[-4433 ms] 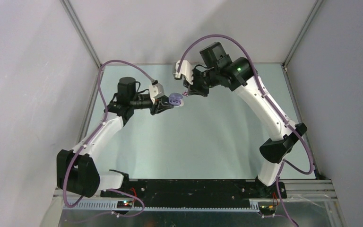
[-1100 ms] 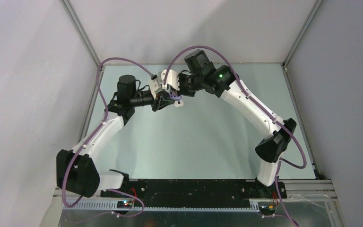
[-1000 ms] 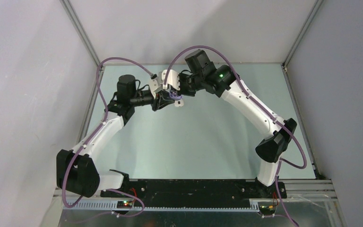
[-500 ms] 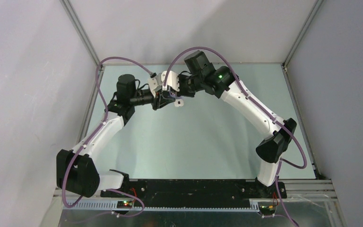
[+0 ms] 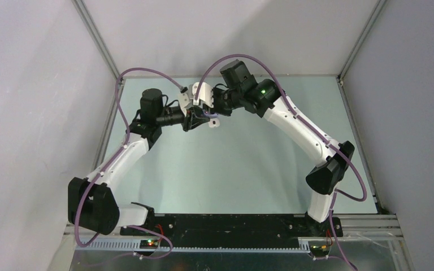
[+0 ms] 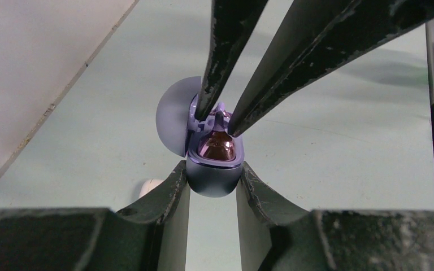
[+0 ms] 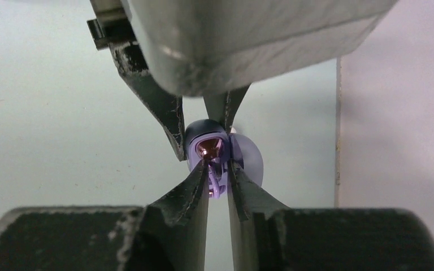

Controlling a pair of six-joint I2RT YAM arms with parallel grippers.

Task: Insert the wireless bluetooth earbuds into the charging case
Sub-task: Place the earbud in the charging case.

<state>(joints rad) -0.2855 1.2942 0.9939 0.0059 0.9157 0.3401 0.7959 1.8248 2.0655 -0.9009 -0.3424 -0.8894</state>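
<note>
Between the fingers of the left gripper [image 6: 212,176] the open charging case [image 6: 213,182] is clamped by its base, lid [image 6: 171,119] swung aside. Just beyond those tips, a purple earbud [image 7: 217,185] is between the just-opened fingers of the right gripper [image 7: 217,168] at the case mouth, over what looks like a seated bud [image 6: 217,148]. Insertion is judged under way. Risk: if pushed in tilted or off its socket, the earbud could be jammed or the case twisted out of the left grip; if not seated, it could be dropped onto the table [image 6: 328,147].
</note>
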